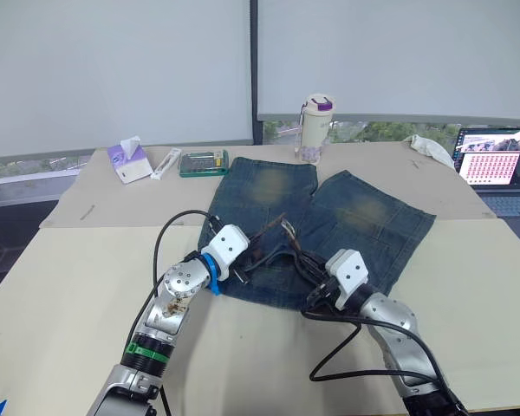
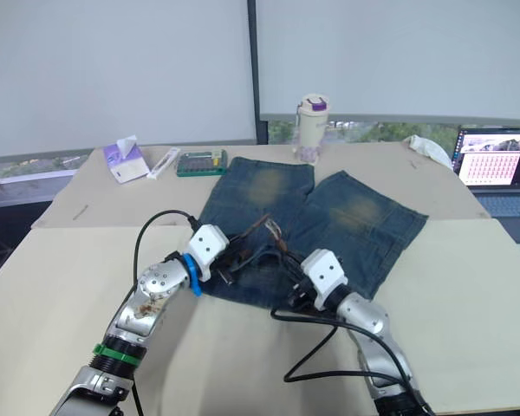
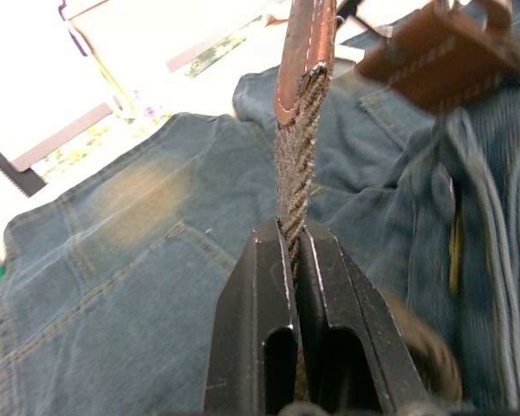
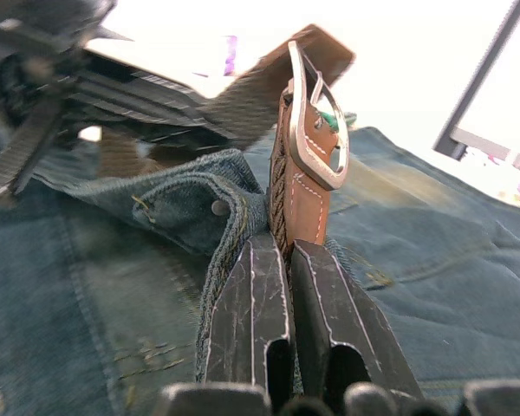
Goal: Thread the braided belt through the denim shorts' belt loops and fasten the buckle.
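The shorts (image 1: 329,217) are faded blue denim with yellowish worn patches on both legs and pale stitching along the seams. The belt (image 3: 293,165) is dark brown and braided, ending in a smooth reddish-brown leather tip with light stitching. The buckle (image 4: 316,130) is silver, on tan leather stitched in white. Both grippers (image 3: 295,260) (image 4: 282,260) have black fingers. The table (image 1: 61,286) is pale cream. A cup (image 1: 315,128) is cream with a purple lid; a tissue pack (image 1: 128,161) is purple and white.
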Robot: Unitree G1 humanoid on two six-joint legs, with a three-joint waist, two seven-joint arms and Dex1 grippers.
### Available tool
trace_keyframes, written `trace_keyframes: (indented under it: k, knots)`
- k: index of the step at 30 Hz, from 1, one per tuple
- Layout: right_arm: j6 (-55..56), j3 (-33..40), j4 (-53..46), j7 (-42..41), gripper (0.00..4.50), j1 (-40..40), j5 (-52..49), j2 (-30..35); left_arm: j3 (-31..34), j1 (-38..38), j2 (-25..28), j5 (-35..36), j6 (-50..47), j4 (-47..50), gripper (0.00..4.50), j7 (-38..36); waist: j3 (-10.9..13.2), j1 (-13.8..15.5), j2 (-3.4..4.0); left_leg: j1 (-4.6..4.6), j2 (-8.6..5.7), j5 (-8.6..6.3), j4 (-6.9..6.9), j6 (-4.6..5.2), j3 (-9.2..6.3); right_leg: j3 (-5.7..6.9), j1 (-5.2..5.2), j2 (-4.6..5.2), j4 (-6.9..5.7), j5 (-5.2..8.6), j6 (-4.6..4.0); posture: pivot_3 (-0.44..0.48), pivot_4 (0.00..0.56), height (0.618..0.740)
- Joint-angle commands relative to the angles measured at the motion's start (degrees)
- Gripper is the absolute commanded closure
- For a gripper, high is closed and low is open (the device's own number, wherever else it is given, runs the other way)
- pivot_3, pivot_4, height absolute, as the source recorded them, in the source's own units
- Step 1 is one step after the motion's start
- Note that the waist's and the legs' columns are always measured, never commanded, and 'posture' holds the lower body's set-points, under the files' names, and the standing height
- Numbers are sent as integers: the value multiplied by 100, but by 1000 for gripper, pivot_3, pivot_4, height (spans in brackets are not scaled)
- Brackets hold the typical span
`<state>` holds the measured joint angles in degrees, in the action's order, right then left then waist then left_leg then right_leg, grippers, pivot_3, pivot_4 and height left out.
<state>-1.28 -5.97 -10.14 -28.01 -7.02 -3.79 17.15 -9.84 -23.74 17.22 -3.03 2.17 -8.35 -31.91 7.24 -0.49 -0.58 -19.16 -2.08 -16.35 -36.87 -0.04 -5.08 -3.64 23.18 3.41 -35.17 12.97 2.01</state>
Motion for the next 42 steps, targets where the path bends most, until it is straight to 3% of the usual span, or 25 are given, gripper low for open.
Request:
trace_keyframes:
  k: [1,11,31,42]
  knots:
    - [-126,227,-356,127,4485,-24,-257,-72,28,58,21,-7,-34,204,4500,71,0,2,0,0,0,0,0,0,-1,0,0,0,0,0,0,0,150,740]
    - [-179,58,-402,74,4485,-158,-144,-6,-193,57,-51,15,-77,256,4500,-113,0,5,1,0,-2,0,0,0,1,2,0,1,1,0,0,0,150,740]
    - [334,-730,-11,-117,4485,-370,1358,757,-504,-52,-369,52,79,298,4500,-321,0,-1,0,1,-8,0,-3,0,37,3,-3,-1,3,0,1,0,150,740]
    - [925,-828,-171,-569,4485,-219,1983,1779,-506,-153,-401,-94,169,81,4500,-196,1,24,-1,0,-12,0,-5,0,41,4,-8,-1,5,1,2,0,150,740]
